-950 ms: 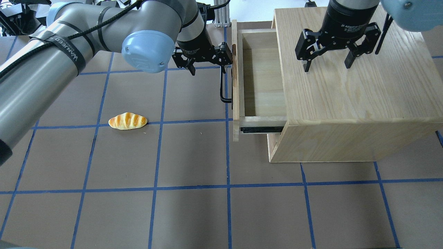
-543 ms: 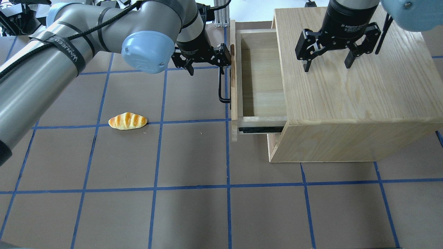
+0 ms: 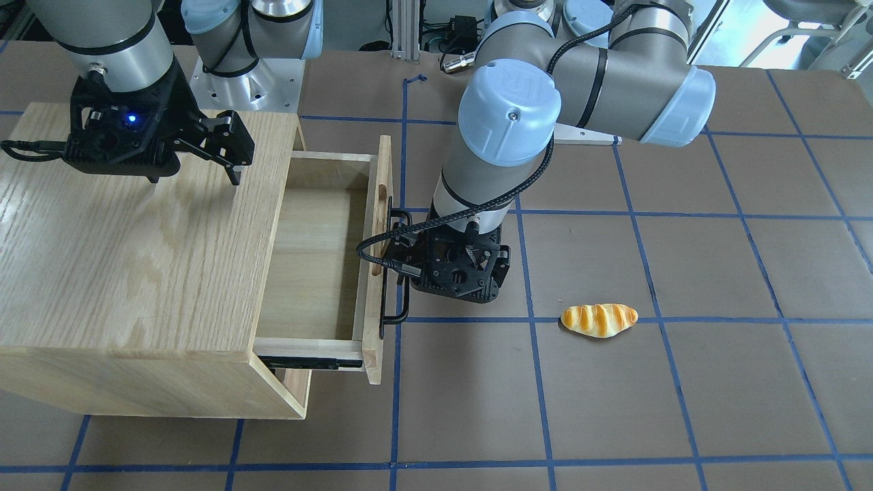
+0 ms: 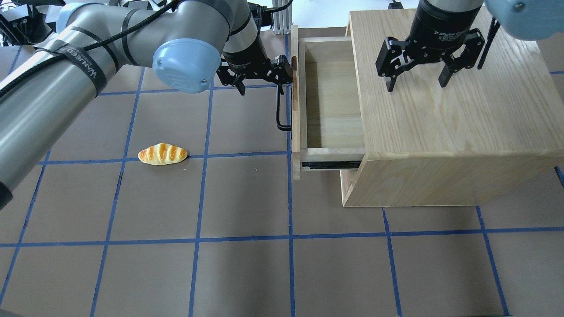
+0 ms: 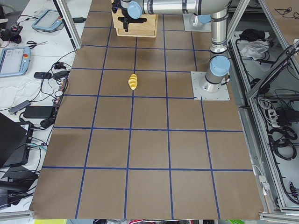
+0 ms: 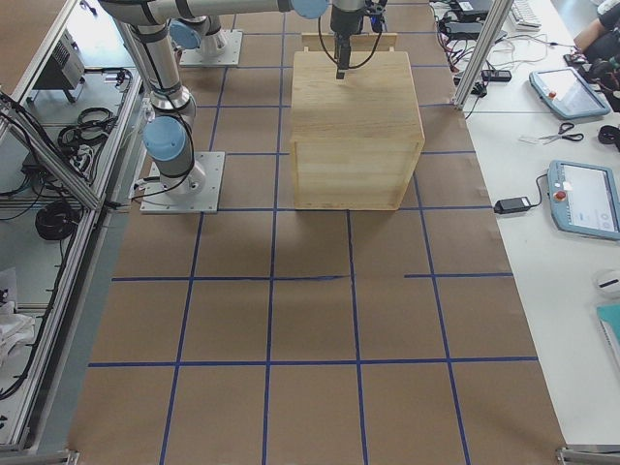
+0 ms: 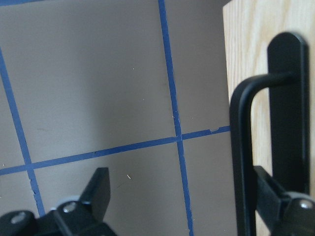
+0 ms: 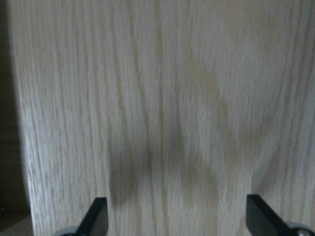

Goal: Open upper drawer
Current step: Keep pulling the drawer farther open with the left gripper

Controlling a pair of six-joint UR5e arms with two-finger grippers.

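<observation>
The upper drawer [image 4: 330,105] stands well out of the wooden cabinet [image 4: 462,114]. In the overhead view its front panel sits a little further toward 9 o'clock than a second ago. The left gripper [image 4: 262,86], fingers apart, has one finger hooked behind the black bar handle [image 4: 278,110] and is drawing it outward. The right gripper [image 4: 416,86], fingers spread, is poised over the cabinet top, at 3 o'clock from the drawer. Opening looks nearly done. A bread roll [image 4: 162,154] lies on the worktop [image 4: 220,273], at 8 o'clock from the left gripper.
</observation>
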